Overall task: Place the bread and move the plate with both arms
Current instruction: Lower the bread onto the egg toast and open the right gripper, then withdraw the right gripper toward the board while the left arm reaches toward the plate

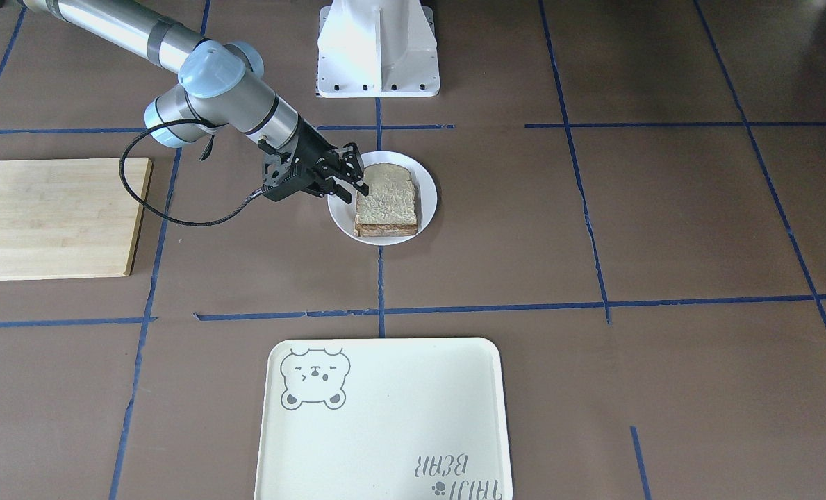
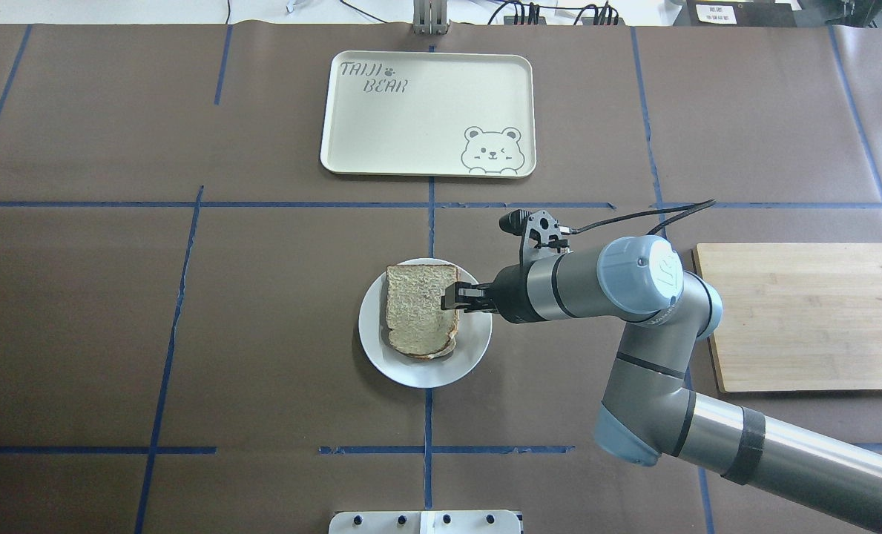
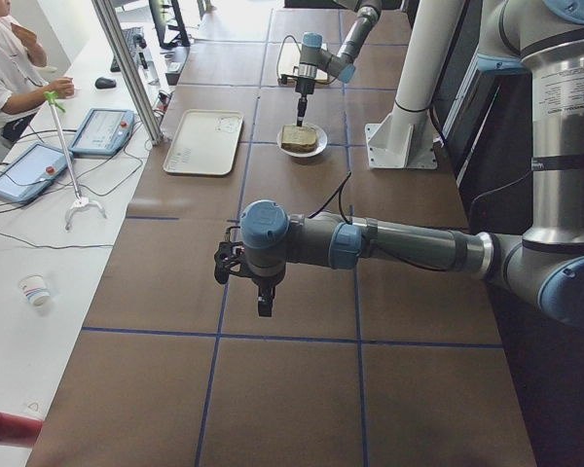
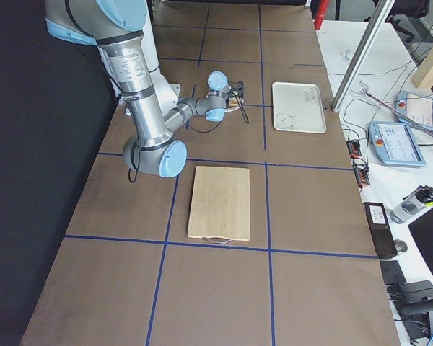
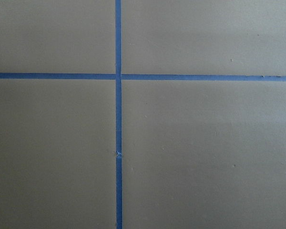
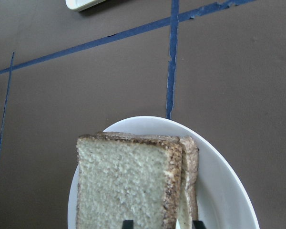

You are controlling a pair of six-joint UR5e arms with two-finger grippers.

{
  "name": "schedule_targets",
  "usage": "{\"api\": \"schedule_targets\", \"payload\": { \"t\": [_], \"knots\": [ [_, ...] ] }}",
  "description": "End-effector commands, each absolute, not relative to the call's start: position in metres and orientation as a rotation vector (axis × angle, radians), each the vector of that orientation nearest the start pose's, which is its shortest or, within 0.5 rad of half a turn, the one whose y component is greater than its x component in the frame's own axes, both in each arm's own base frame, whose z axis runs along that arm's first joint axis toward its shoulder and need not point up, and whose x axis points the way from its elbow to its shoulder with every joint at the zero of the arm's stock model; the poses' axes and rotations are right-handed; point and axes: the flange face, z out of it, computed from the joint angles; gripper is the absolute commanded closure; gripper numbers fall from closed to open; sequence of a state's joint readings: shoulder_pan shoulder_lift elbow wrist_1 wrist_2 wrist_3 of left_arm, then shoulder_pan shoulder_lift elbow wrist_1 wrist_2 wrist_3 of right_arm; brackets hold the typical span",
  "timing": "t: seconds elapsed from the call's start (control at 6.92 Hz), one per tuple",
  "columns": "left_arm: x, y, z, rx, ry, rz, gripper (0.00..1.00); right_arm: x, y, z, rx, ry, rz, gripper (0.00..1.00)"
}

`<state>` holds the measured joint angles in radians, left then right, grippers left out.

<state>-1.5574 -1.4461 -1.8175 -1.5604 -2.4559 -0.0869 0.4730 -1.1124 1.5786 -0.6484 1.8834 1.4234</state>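
The bread (image 1: 387, 198) is a speckled tan slice with dark crust that lies on the small white plate (image 1: 423, 182) at the table's middle. The edge of a second slice shows under it. My right gripper (image 1: 356, 192) hangs low over the slice's edge on the arm's side, jaws apart, one fingertip above the bread and one above the plate rim. The right wrist view shows the bread (image 6: 124, 186), the plate (image 6: 219, 181) and two fingertips (image 6: 127, 223). My left gripper (image 3: 263, 304) hovers over bare table far from the plate; I cannot tell whether it is open.
A cream bear tray (image 1: 385, 417) lies on the operators' side of the plate. A pale wooden board (image 1: 51, 219) lies on the robot's right side. The white fixed base (image 1: 378, 48) stands behind the plate. Blue tape lines cross the brown table.
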Motion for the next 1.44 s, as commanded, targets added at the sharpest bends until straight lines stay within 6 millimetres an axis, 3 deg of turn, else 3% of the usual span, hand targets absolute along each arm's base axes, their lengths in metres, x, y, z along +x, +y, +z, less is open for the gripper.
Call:
{"api": "schedule_targets", "payload": {
  "t": [0.0, 0.14, 0.29, 0.43, 0.58, 0.72, 0.87, 1.01, 1.16, 1.3],
  "knots": [
    [-0.046, -0.449, 0.584, 0.063, 0.889, -0.014, 0.00, -0.500, -0.399, 0.288, 0.157, -1.400, 0.043, 0.00],
    [-0.021, -0.463, 0.562, 0.083, 0.904, -0.004, 0.00, -0.457, -0.406, 0.297, 0.131, -1.397, 0.047, 0.00],
    [0.013, -0.465, 0.538, 0.071, 0.990, -0.031, 0.00, -0.415, -0.407, 0.326, 0.112, -1.350, 0.087, 0.00],
    [0.049, -0.464, 0.519, 0.054, 1.045, -0.081, 0.00, -0.371, -0.421, 0.352, 0.098, -1.311, 0.131, 0.00],
    [0.106, -0.457, 0.493, 0.006, 1.112, -0.120, 0.00, -0.333, -0.431, 0.380, 0.073, -1.280, 0.171, 0.00],
    [0.176, -0.461, 0.446, -0.097, 1.192, -0.193, 0.00, -0.304, -0.436, 0.405, 0.055, -1.252, 0.205, 0.00],
    [0.225, -0.454, 0.425, -0.114, 1.204, -0.157, 0.01, -0.269, -0.433, 0.427, 0.077, -1.225, 0.188, 0.00],
    [0.255, -0.449, 0.411, -0.059, 1.217, -0.143, 0.02, -0.235, -0.429, 0.448, 0.092, -1.202, 0.168, 0.00],
    [0.297, -0.447, 0.375, -0.133, 1.249, -0.283, 0.09, -0.203, -0.424, 0.472, 0.104, -1.172, 0.169, 0.00],
    [0.351, -0.430, 0.345, -0.076, 1.300, -0.275, 0.07, -0.176, -0.418, 0.492, 0.133, -1.145, 0.142, 0.00]
  ]
}}
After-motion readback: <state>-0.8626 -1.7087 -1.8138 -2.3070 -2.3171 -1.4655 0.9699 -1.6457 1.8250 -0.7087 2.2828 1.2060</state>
